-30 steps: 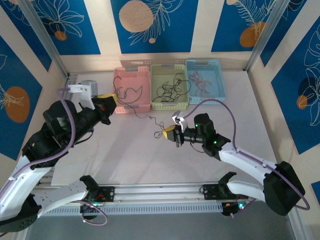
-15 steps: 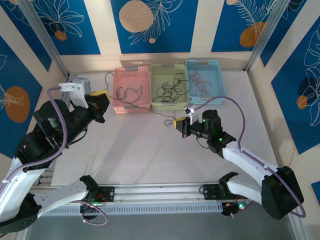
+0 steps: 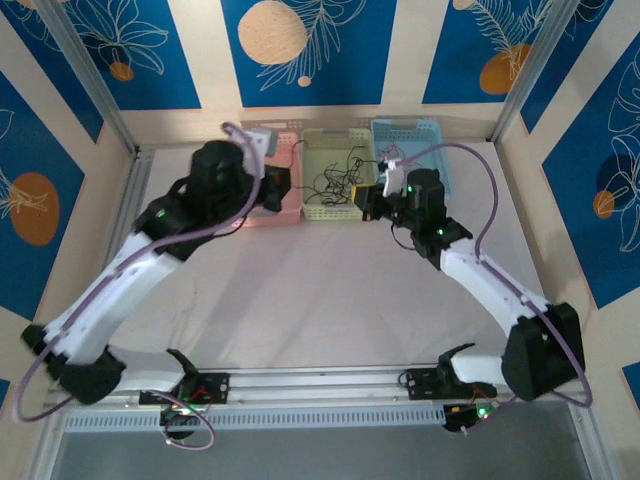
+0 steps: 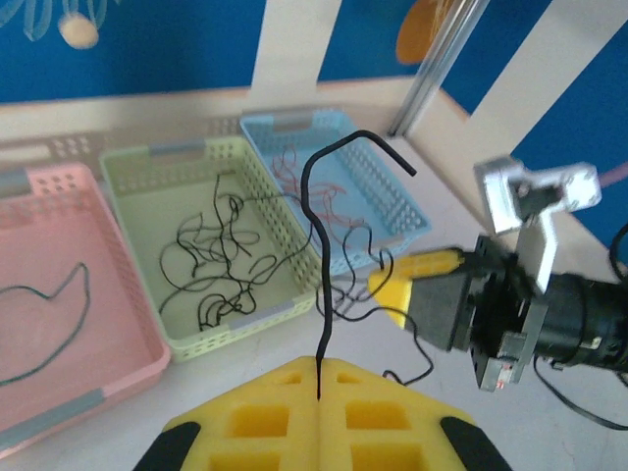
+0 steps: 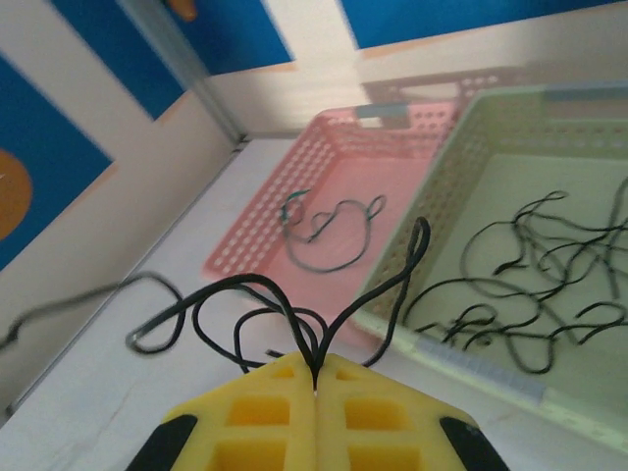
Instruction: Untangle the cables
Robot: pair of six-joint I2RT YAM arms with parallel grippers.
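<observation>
Working by the far green basket (image 4: 240, 316): left gripper (image 4: 320, 368) is pinched tight on one black cable (image 4: 316, 245) that stands upright from its pads. Right gripper (image 5: 316, 365), just to the right, is clamped on looped cables (image 5: 245, 309). I judge a release by both grippers is next.

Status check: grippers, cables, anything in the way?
Both shut: left gripper on one black cable, right gripper on looped black strands. Near wall of green basket close by both.
</observation>
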